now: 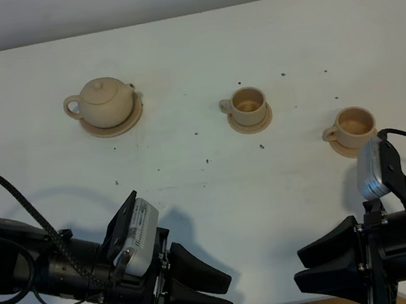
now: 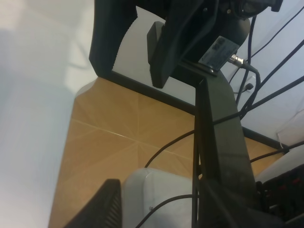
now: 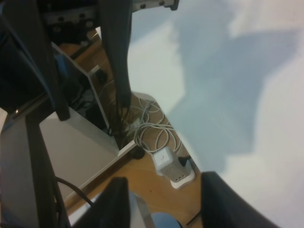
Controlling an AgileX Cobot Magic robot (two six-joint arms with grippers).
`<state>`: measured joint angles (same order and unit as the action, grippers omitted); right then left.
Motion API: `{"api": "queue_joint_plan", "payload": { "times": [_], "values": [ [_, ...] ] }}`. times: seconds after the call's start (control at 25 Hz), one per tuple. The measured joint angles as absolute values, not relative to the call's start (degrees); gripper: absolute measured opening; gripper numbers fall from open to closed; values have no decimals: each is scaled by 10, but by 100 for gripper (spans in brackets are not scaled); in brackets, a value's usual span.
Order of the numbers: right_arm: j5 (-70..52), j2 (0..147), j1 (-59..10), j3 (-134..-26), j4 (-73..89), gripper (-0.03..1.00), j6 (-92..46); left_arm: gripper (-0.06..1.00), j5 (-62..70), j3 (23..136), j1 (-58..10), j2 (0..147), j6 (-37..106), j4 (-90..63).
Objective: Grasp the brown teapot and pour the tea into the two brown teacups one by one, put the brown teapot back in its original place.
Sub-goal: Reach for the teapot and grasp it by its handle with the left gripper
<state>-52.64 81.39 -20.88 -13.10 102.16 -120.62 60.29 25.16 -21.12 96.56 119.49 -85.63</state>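
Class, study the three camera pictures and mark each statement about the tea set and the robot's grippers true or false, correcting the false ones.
1. The teapot sits on the wide saucer with its lid on. True.
2. Both teacups lie tipped on their sides. False: the middle teacup and the right teacup stand upright.
3. The left gripper holds the teapot. False: its fingers are open and empty, far from the teapot.
4. In the high view, the teapot stands left of both teacups. True.
5. The right gripper is open and holds nothing. True.
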Motion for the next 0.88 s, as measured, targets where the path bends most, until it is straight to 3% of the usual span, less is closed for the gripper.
{"api": "queue_joint_plan", "payload": {
  "times": [0.88],
  "values": [
    [-526, 814, -209, -131, 1022, 38, -1207, 38, 603, 252, -211, 966, 1195, -897]
  ]
}}
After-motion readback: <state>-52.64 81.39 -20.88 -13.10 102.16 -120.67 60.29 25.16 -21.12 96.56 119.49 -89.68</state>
